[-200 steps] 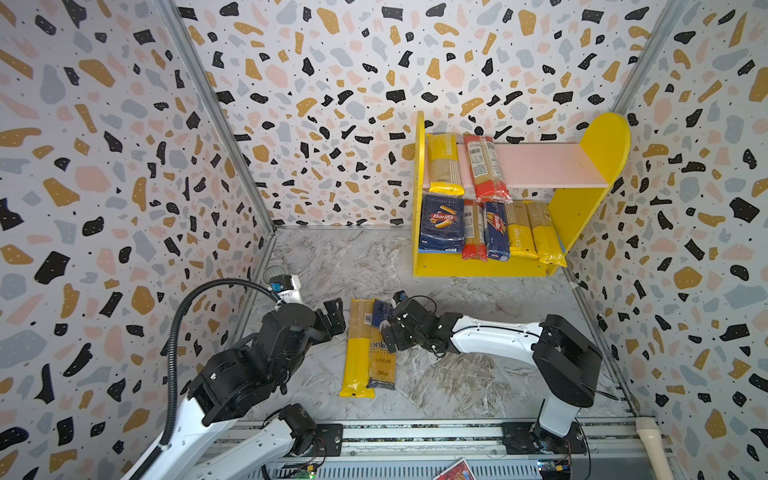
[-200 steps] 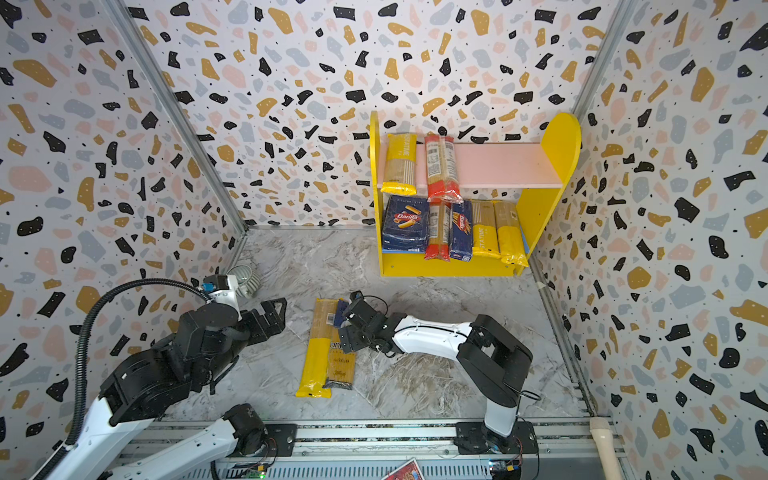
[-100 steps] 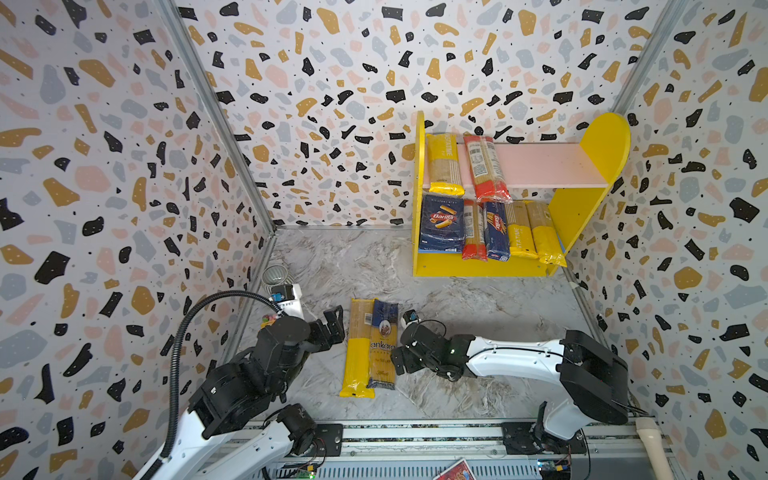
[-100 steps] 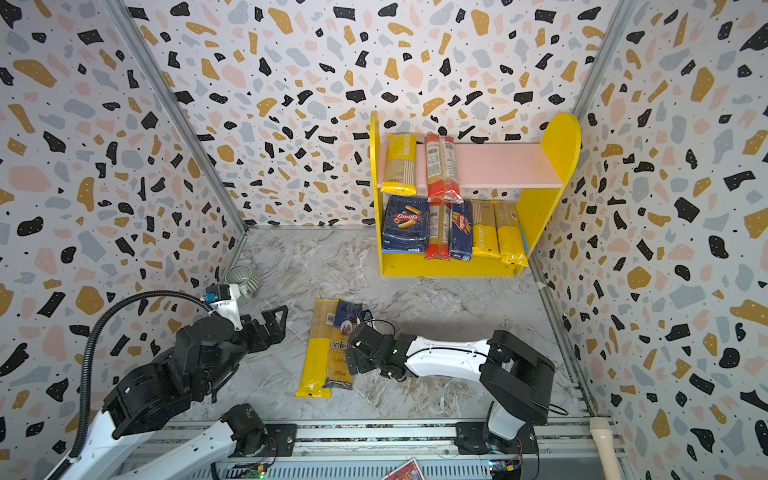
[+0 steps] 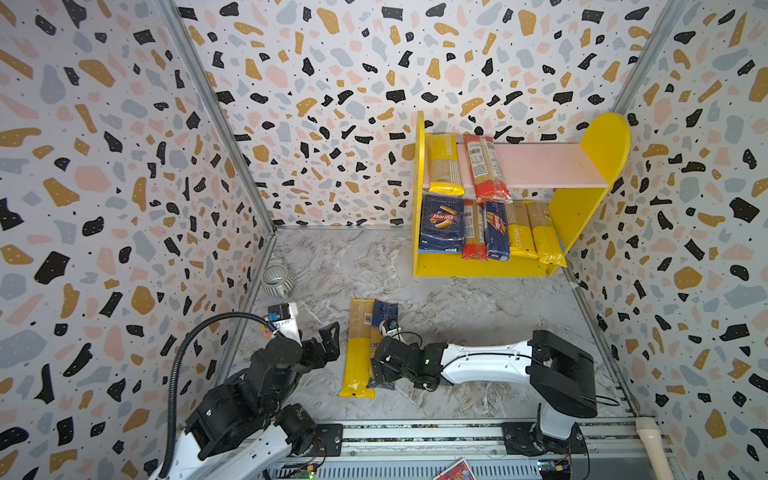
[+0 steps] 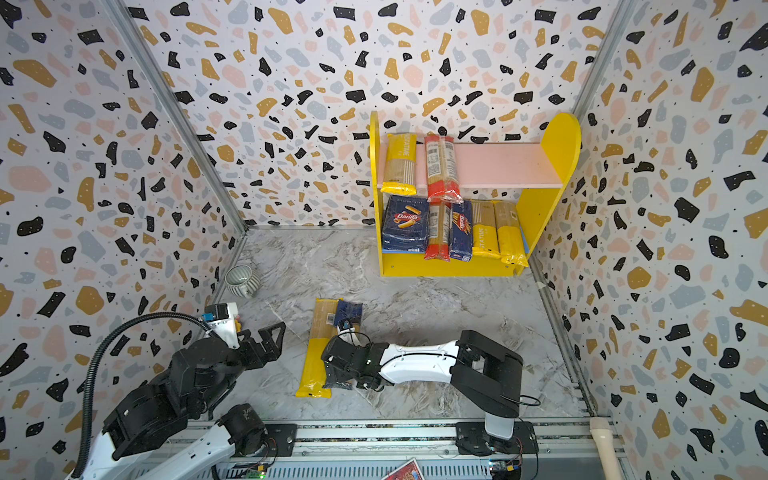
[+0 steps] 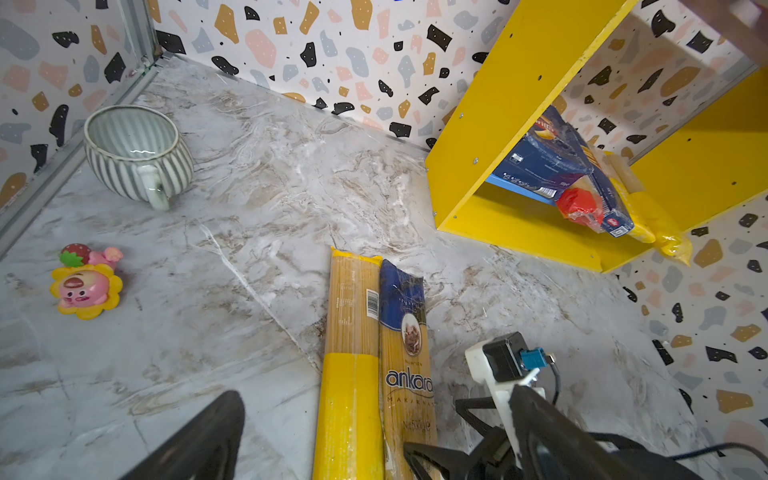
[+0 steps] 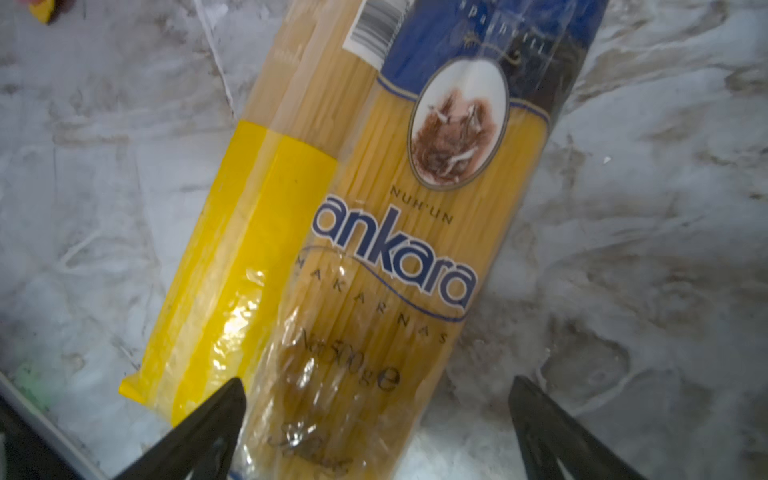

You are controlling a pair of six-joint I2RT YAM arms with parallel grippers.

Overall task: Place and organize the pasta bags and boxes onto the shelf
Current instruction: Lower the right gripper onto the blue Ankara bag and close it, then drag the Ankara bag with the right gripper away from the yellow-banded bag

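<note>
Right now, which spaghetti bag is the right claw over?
The dark blue ankara bag, lying on the table, framed by the open right claw; the yellow-ended bag beside it sits outside the claw.

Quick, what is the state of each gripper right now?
Left gripper: open, holding nothing.
Right gripper: open over the ankara bag, not closed on it.

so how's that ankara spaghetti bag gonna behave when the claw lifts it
Probably stiff lengthwise: the ankara bag is packed with long straight strands. Its glossy, crinkled film looks slippery, so it may slide in the open right claw. Gripped near its end, where the claw hovers, it would likely tilt.
</note>
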